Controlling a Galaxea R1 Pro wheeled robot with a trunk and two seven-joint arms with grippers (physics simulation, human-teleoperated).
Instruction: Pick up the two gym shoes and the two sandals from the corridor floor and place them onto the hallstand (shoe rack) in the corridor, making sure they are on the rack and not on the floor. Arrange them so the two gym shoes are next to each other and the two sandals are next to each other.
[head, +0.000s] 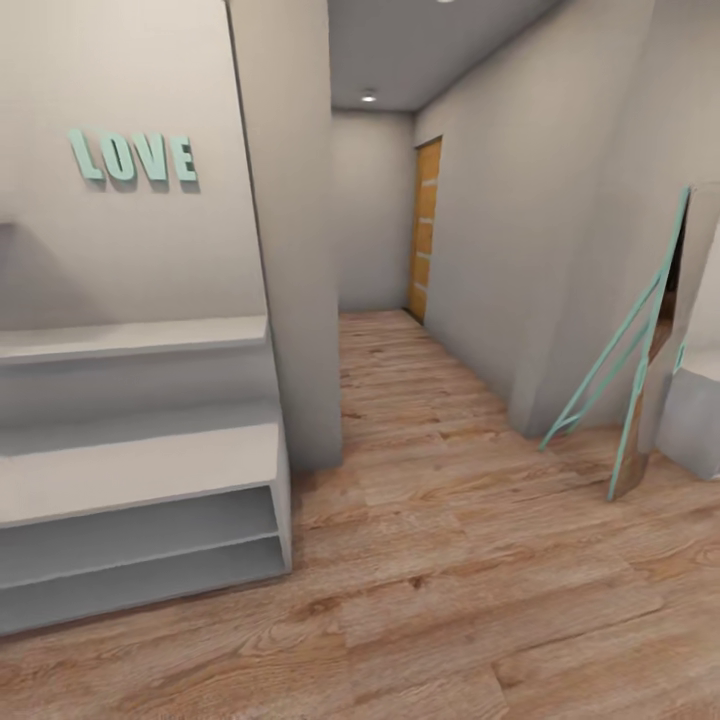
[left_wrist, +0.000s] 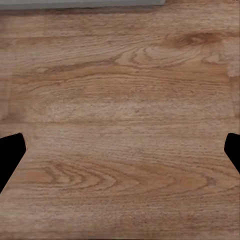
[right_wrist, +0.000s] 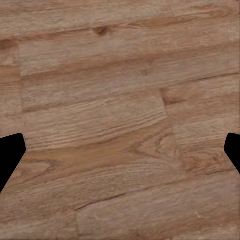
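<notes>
Our left gripper (left_wrist: 120, 150) and right gripper (right_wrist: 120, 150) both gape wide, empty, over light brown wood-plank corridor floor (head: 470, 560); the white 2-shelf hallstand (head: 140, 520) is cut off.

Ahead of me on my left, the wall (head: 120, 250) above the hallstand (head: 140, 470) carries raised mint-green letters (head: 133, 157) spelling "LOVE". I can read no other text, number or label anywhere.

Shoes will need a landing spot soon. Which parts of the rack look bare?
The hallstand looks bare throughout: its bench top below the back panel, and both open shelf levels under it. The floating shelf above also looks bare. The corridor floor in front is open.
</notes>
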